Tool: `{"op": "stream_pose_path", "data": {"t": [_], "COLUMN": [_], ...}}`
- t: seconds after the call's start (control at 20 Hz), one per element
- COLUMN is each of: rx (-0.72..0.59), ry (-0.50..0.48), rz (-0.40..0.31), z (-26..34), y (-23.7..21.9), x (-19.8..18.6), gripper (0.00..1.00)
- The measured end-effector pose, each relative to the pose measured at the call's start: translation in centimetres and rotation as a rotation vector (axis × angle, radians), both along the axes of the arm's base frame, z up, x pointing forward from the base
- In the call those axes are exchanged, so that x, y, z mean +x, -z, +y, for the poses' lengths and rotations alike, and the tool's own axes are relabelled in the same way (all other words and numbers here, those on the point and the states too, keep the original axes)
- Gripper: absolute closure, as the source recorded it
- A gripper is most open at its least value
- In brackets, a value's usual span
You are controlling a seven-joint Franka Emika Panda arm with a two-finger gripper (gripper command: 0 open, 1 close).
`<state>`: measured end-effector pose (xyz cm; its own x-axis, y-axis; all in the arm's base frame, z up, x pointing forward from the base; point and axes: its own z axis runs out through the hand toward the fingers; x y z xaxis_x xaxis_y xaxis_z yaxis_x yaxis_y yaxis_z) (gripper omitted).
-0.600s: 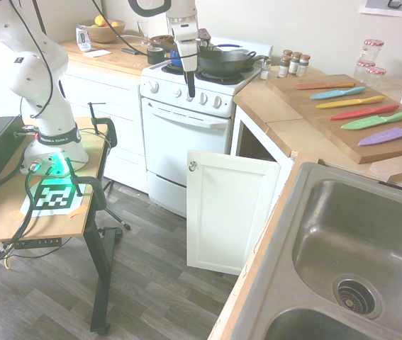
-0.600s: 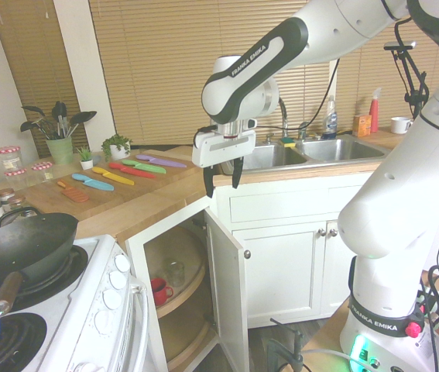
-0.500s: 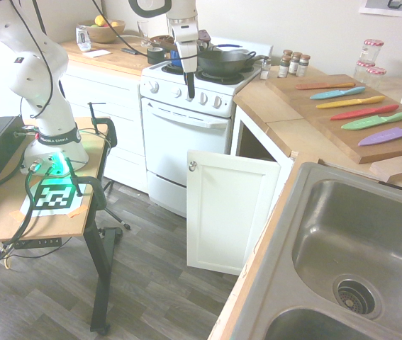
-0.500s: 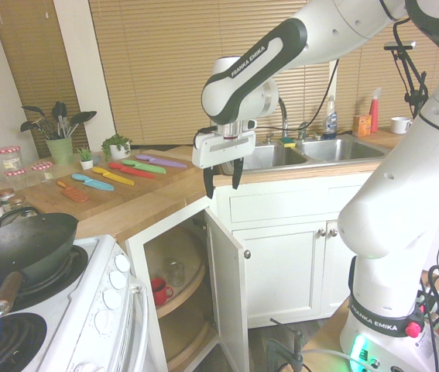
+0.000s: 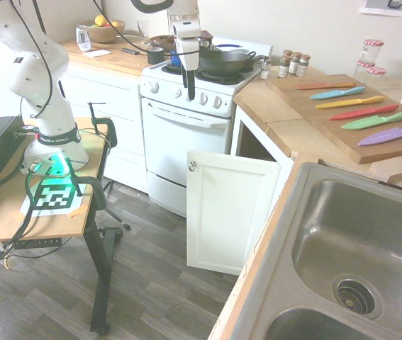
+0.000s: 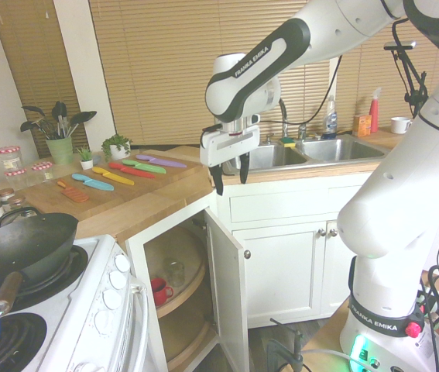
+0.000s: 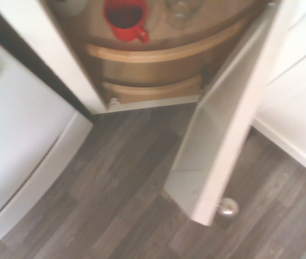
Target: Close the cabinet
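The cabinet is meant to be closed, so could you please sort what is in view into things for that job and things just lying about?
For the job:
- cabinet, door standing open
- its knob
- gripper, open, above the door

Just lying about:
- red mug
- wok
- coloured knives
- spice jars
- sink

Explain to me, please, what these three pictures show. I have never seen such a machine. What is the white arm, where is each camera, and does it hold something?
The white machine is a robot arm; its base stands clamped on a small table. Its gripper, two dark fingers, hangs open and empty, pointing down above the cabinet door. Two pictures come from room cameras on opposite sides of the kitchen. The third comes from a camera on the wrist and looks down at the door and its silver knob. The door stands open; inside, on a round shelf, there is a red mug. On the counter lie colored knives, and a wok sits on the stove. Nothing is held.
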<state>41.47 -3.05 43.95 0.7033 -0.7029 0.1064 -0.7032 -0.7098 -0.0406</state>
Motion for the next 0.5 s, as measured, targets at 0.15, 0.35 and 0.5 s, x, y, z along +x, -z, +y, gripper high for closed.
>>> {"op": "stream_pose_path", "data": {"t": [0.15,0.35,0.5], "rx": [0.007,0.029,0.049], "ry": [0.031,0.076,0.101], "rz": [0.012,0.038,0.057], "z": [-2.7,-6.8,-9.2], "y": [0.6,3.6,6.6], "x": [0.0,0.5,1.0], "gripper": [0.00,0.00,0.00]}}
